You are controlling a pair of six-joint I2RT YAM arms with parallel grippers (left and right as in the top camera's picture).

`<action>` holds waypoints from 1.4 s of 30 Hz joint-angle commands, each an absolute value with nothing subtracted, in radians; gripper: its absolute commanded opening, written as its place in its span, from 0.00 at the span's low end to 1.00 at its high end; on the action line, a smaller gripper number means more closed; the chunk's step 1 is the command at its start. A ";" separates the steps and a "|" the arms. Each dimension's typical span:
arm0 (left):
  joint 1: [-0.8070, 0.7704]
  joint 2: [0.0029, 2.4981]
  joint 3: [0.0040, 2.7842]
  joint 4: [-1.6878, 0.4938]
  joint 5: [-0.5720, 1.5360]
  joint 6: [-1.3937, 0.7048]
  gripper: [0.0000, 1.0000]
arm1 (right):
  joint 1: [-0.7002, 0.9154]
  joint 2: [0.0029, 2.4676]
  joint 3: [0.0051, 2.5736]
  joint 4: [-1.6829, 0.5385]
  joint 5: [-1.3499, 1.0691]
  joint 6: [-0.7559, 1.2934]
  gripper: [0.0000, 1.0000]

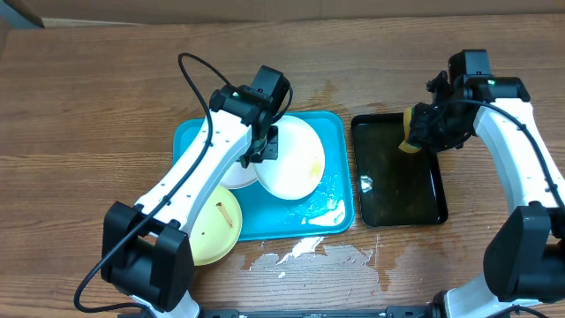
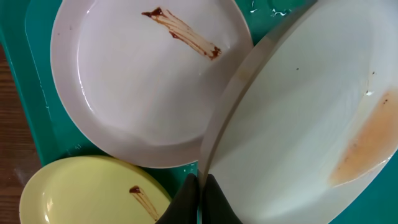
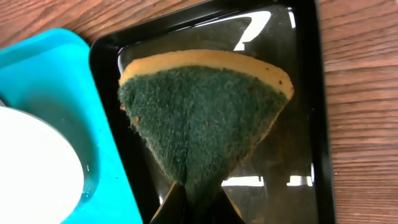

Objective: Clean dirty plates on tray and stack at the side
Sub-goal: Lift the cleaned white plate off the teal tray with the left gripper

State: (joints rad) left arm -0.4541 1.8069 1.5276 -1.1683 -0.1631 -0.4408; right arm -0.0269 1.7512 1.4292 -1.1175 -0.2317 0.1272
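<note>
The desk lies bare and wide out past the left hand on its outer side and beyond both hands at the far edge, so there looks to be plenty of room for a stack, though nothing is stacked there yet. The turquoise tray sits under the left hand, and all three plates are on or over it, so I judge the task barely begun. The black tray stands just beside it, under the right hand, with only a thin strip of desk between the two rims. The left hand is pinched shut on the left rim of a white plate, which it holds tilted, one edge raised over the tray; an orange smear shows on its face. Below and to the left of that hand a second white plate lies flat with a brown streak, partly overlapped by the tilted one. Nearer the arm's base, the yellow plate hangs out over the tray's near corner and also carries a dark streak. The right hand is closed on a green-faced sponge, hanging over the black tray and well apart from the held plate, so no scrubbing contact exists. A puddle spreads on the desk just off the tray's near rim, making that ground slippery for setting plates down.
</note>
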 commanded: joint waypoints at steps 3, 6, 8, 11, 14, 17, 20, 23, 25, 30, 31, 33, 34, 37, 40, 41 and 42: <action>-0.490 1.818 1.590 -1.174 -0.281 -0.394 0.04 | -0.041 1.730 1.446 -1.112 -0.213 0.131 0.04; -0.546 1.818 1.620 -1.190 -0.409 -0.387 0.04 | -0.041 1.730 1.446 -1.113 -0.207 0.131 0.04; -0.588 1.818 1.635 -1.194 -0.484 -0.388 0.04 | -0.041 1.730 1.439 -1.113 -0.207 0.131 0.04; -0.667 1.818 1.647 -1.196 -0.622 -0.389 0.04 | -0.041 1.730 1.423 -1.109 -0.199 0.131 0.04; -0.750 1.818 1.647 -1.200 -0.778 -0.403 0.04 | -0.041 1.730 1.416 -1.108 -0.199 0.131 0.04; -0.827 1.818 1.647 -1.209 -0.913 -0.439 0.04 | -0.041 1.730 1.415 -1.105 -0.199 0.131 0.04; -0.891 1.818 1.647 -1.234 -1.050 -0.495 0.04 | -0.041 1.730 1.415 -1.106 -0.199 0.131 0.04; -0.935 1.818 1.647 -1.250 -1.176 -0.523 0.04 | -0.041 1.730 1.415 -1.105 -0.199 0.131 0.04; -0.957 1.818 1.647 -1.253 -1.232 -0.527 0.04 | -0.041 1.730 1.415 -1.106 -0.199 0.131 0.04; -1.020 1.818 1.647 -1.282 -1.296 -0.581 0.04 | -0.041 1.730 1.415 -1.106 -0.199 0.131 0.04; -1.047 1.818 1.647 -1.302 -1.314 -0.622 0.04 | -0.041 1.730 1.415 -1.106 -0.199 0.131 0.04; -1.074 1.818 1.647 -1.323 -1.331 -0.665 0.04 | -0.041 1.730 1.415 -1.106 -0.199 0.131 0.04; -1.083 1.818 1.647 -1.329 -1.335 -0.685 0.04 | -0.041 1.730 1.415 -1.106 -0.199 0.131 0.04; -1.103 1.818 1.647 -1.332 -1.341 -0.697 0.04 | -0.041 1.730 1.415 -1.103 -0.199 0.132 0.04; -1.115 1.818 1.647 -1.342 -1.330 -0.700 0.04 | -0.041 1.730 1.415 -1.098 -0.200 0.136 0.04; -1.118 1.818 1.646 -1.353 -1.332 -0.706 0.04 | -0.041 1.730 1.415 -1.097 -0.200 0.136 0.04; -1.119 1.818 1.644 -1.362 -1.336 -0.723 0.04 | -0.041 1.730 1.415 -1.096 -0.200 0.142 0.04</action>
State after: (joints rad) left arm -1.1122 1.8072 1.6188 -1.3460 -1.2839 -0.6487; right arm -0.0380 1.7512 1.4174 -1.1049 -0.2028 0.1307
